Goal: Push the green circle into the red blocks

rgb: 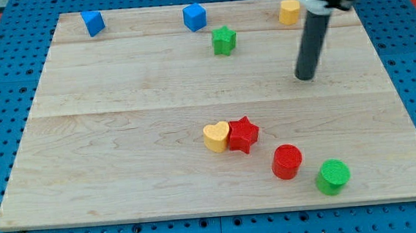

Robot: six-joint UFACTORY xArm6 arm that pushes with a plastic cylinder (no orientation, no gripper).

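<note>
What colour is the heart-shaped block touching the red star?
Yellow: the heart sits against the red star on its left, seen clearly in the camera view.

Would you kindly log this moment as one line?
my tip: upper right, touching nothing | green circle: lower right, just right of red circle | contact: none yet

On the table (120, 122), the green circle (333, 175) is seen nearest and farthest right, just right of the red circle (287, 161). Left of and beyond these, the red star (243, 134) is pressed against the yellow heart (216, 136) on its left. Along the far edge are ranged, left to right, a blue block (93, 22), a blue cube (194, 17), the green star (223, 40) and a yellow block (289, 11). My tip (306, 76) is set down near the yellow block, well apart from the near group.
</note>
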